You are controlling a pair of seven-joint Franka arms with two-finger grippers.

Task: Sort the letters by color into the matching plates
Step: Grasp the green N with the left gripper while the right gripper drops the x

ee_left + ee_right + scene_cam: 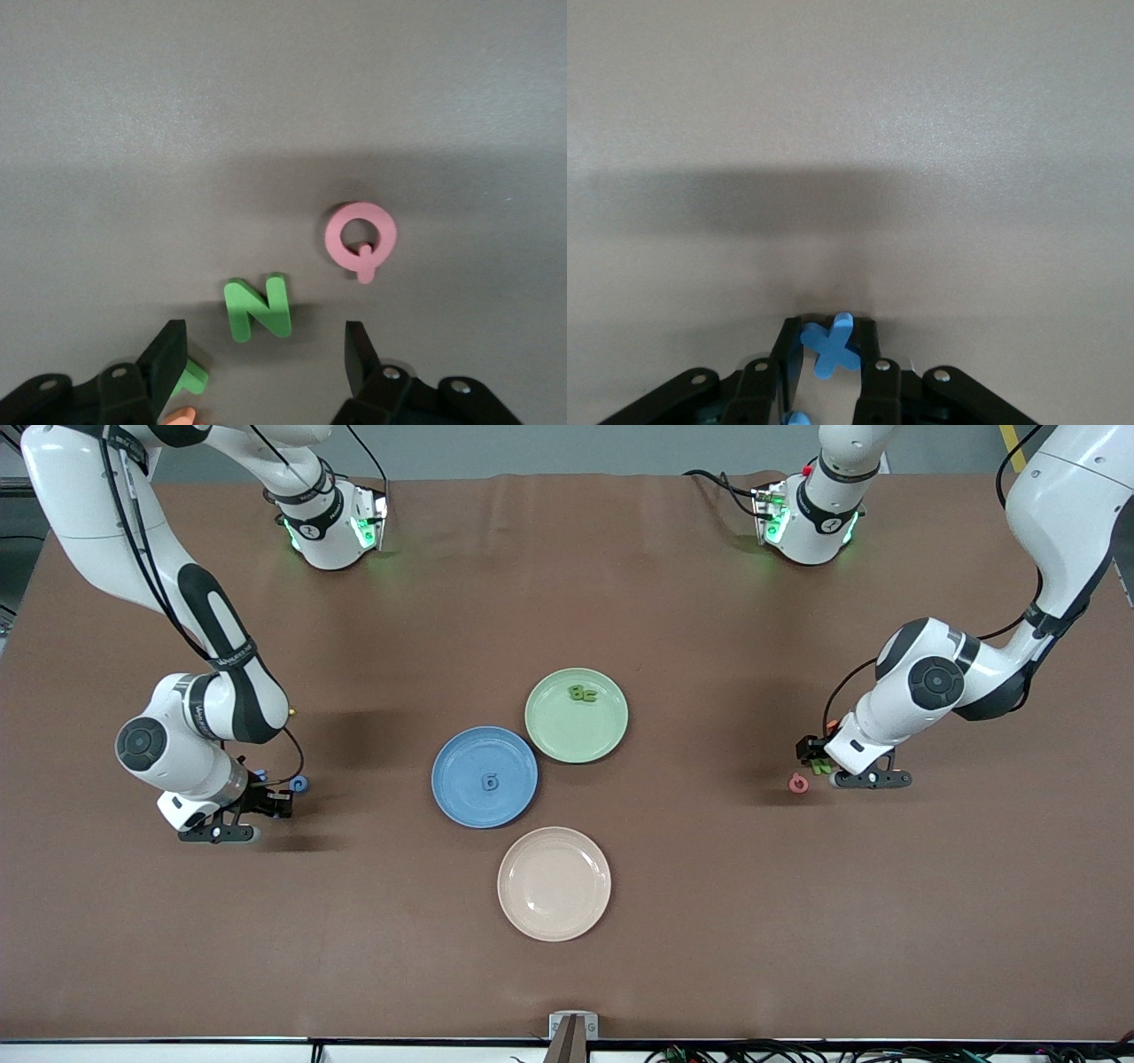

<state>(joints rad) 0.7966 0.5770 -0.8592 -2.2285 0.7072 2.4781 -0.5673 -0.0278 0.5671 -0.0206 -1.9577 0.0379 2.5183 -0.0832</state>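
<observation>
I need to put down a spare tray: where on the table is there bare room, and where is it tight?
Bare brown tabletop runs between the cream plate and either table end, nearer the front camera. Crowded: the touching blue plate and pale green plate, and the foam letters by the left gripper and right gripper.

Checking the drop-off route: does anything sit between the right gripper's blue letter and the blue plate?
Nothing visible does. The right gripper is shut on the blue X, and only bare table lies between it and the blue plate.

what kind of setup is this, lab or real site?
Looks like a lab bench: two arms bolted to a brown-covered table, three plates and foam letters as props, cables along the edge nearest the front camera.
</observation>
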